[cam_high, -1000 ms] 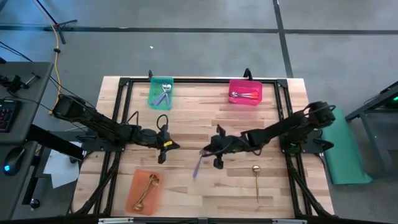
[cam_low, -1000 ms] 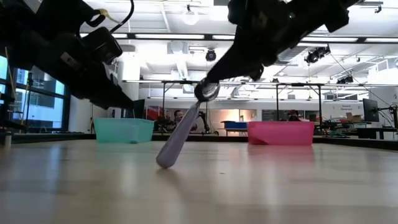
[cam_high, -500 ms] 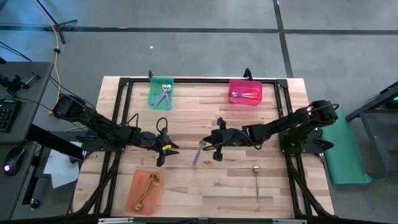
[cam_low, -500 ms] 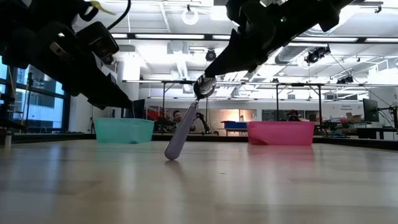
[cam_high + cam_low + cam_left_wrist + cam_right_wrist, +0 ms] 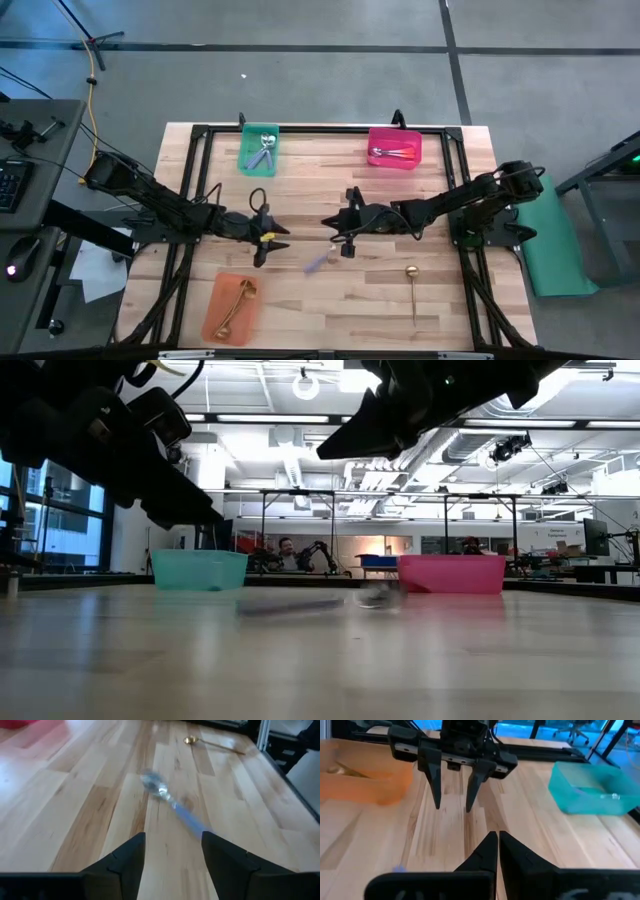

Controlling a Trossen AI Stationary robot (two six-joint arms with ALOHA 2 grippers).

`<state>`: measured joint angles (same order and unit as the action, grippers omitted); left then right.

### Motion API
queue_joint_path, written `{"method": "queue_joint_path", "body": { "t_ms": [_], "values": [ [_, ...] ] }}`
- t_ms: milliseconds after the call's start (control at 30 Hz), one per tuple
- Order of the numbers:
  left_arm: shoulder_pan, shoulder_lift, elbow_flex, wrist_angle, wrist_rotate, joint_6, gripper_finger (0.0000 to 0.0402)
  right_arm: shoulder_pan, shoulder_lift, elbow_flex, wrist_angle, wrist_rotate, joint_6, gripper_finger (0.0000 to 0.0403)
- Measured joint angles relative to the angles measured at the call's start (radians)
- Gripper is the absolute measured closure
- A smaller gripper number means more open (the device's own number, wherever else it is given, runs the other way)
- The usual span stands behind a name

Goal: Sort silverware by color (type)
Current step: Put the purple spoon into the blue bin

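step: pick up blue-handled spoon; it lies flat on the bench between both arms, well short of the teal bin | left pincer released, fingers spread; right pincer clenched, empty | advice: straddle the handle squarely; close low

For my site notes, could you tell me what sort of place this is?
Probably a robotics lab or workshop: a wooden table on a black frame, other workbenches under exposed ceiling ducts, and a desk with a keyboard alongside.
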<state>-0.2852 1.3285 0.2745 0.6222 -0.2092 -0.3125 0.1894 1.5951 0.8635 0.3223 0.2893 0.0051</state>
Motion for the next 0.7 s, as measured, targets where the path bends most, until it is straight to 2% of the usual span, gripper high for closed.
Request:
{"method": "queue_joint_path", "body": {
  "t_ms": [433,600,700],
  "values": [
    [0.0,0.006,0.005,0.026,0.019,0.0,0.0213,0.016,0.0,0.0,-0.031,0.001,-0.004,0.0403],
    [0.0,0.073,0.06,0.009,0.074,0.006,0.0213,0.047,0.0,-0.001,-0.144,0.05,-0.006,0.0403],
    [0.0,0.137,0.105,0.001,0.106,0.022,0.0213,0.05,0.0,-0.051,-0.111,0.054,0.007,0.0403]
  ]
}}
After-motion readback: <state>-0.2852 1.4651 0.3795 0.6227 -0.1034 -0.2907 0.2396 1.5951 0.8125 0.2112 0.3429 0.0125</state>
